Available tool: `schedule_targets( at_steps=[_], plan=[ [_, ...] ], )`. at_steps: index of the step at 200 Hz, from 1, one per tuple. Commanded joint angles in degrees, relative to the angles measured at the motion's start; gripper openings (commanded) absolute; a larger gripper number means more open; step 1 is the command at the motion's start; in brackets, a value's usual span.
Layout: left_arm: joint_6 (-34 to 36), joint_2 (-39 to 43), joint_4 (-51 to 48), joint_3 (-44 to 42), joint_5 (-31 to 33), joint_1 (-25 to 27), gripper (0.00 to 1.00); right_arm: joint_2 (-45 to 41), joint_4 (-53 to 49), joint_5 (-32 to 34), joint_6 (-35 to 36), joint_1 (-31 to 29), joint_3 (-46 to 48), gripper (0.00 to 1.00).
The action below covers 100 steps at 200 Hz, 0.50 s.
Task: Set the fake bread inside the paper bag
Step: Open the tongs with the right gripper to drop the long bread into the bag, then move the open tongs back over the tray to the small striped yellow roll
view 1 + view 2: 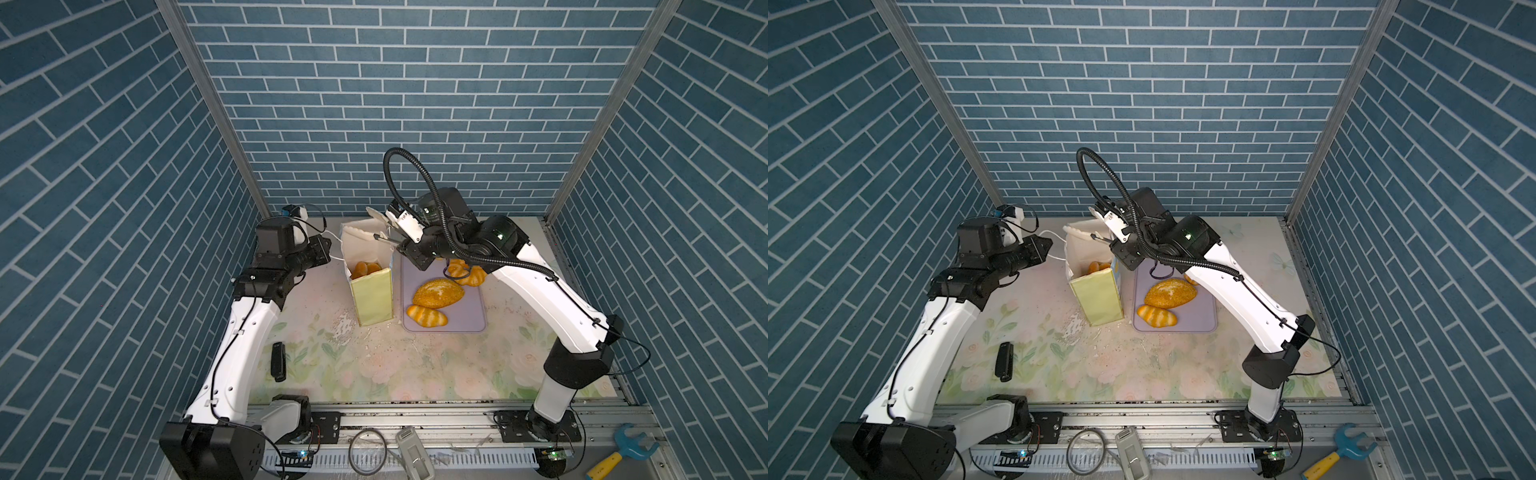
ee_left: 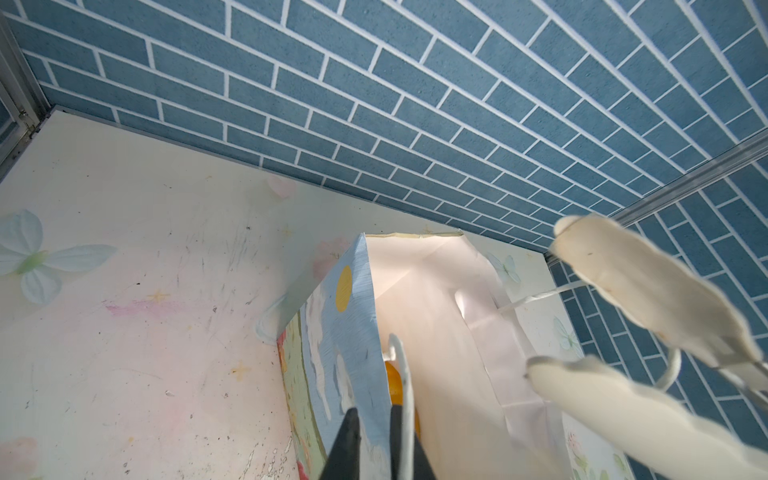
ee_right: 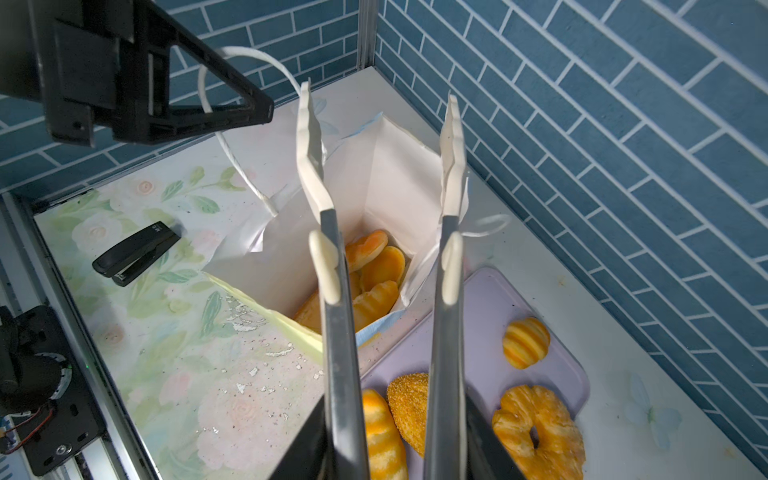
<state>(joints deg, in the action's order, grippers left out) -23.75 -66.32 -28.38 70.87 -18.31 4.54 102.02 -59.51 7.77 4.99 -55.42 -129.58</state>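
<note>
The paper bag stands left of the lilac tray, mouth open. Several pieces of fake bread lie inside it. My left gripper is shut on a cord handle of the bag. My right gripper is shut on white-tipped tongs; their tips stand apart and empty above the bag's mouth. On the tray lie a seeded loaf, a striped roll, a twisted ring and a small striped roll.
The lilac tray lies flat against the bag's right side. A black stapler lies on the floral mat at the left. A blue and yellow toy wrench sits at the front right. Blue brick walls close in three sides.
</note>
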Motion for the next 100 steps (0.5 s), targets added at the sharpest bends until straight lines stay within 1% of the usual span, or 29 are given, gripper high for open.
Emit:
schedule_targets(
  at_steps=[1, 22, 39, 80, 100],
  plan=[
    [-0.03, 0.25, 0.69, 0.03, -0.85, 0.21, 0.16, -3.51, 2.11, 6.61, 1.36, 0.50, -3.60, 0.43],
    [0.09, 0.34, 0.70, 0.06, -0.85, 0.21, 0.17, -4.73, 1.06, 11.30, 0.28, 2.51, -3.25, 0.43],
    [0.07, 0.32, 0.70, -0.10, -0.85, 0.23, 0.17, -6.66, 1.05, 13.08, -1.94, 5.36, -1.17, 0.43],
    [0.08, 0.33, 0.70, -0.03, -0.85, 0.21, 0.17, -11.64, 2.28, 12.40, -8.09, 15.62, 10.60, 0.44],
    [0.04, 0.23, 0.80, 0.05, -0.81, 0.21, 0.16, -12.05, 3.35, 10.15, -10.52, 19.88, 17.66, 0.44]
  ],
)
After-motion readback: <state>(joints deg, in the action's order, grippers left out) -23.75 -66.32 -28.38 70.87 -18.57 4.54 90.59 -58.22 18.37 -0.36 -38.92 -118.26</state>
